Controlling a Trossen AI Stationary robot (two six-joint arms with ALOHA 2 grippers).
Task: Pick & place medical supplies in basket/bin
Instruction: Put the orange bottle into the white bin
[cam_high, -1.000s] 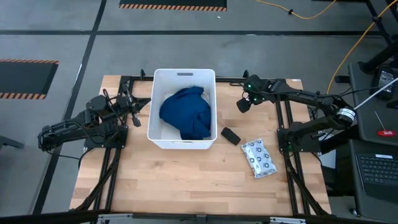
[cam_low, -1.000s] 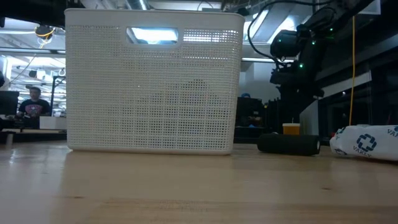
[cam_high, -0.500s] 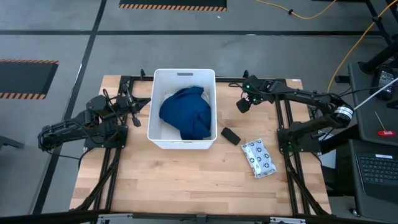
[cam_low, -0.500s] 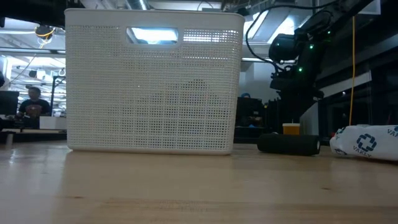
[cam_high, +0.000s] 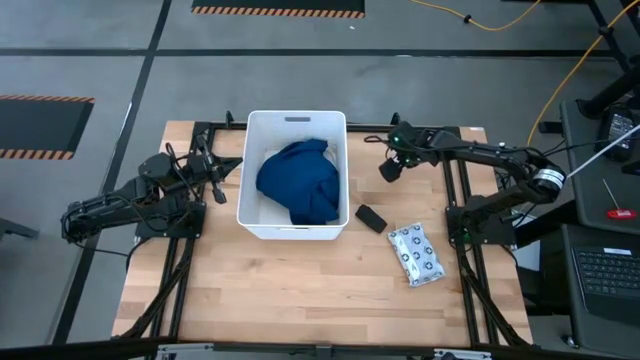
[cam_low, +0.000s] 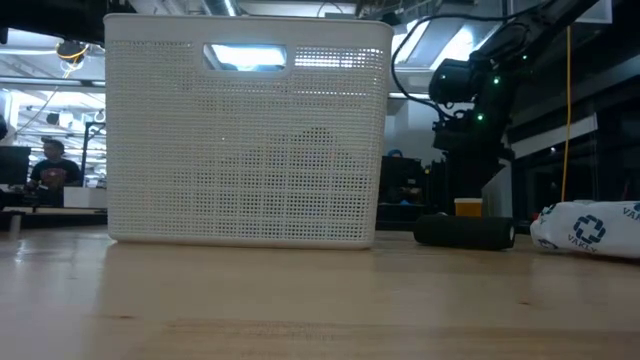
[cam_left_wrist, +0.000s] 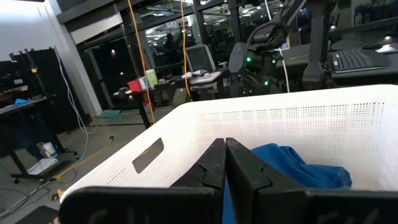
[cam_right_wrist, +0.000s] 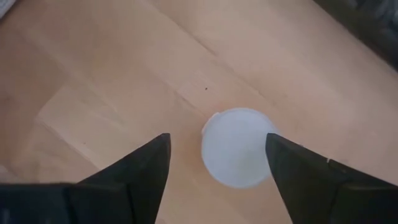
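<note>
The white tub (cam_high: 296, 119) stands mid-table, with the dark blue cloth (cam_high: 298, 180) crumpled inside on its floor. The black oblong (cam_high: 371, 218) lies flat just right of the tub, and the white dotted packet (cam_high: 415, 254) lies flat farther right and nearer. The small orange bottle (cam_low: 468, 207) stands upright at the far right of the table. My right gripper (cam_right_wrist: 216, 138) hangs open above it, pointing down, with a finger on either side of the white cap (cam_right_wrist: 236, 155) and touching nothing. My left gripper (cam_left_wrist: 224, 155) is shut and waits left of the tub (cam_left_wrist: 298, 124).
Bare wood (cam_high: 300, 290) stretches along the near half of the table. The tub's tall wall (cam_low: 250, 140) stands between the two arms. Beyond the table a person (cam_low: 50, 165) sits in the room.
My right gripper has eased slightly toward the table's left, staying over the bottle. Nothing else has moved.
</note>
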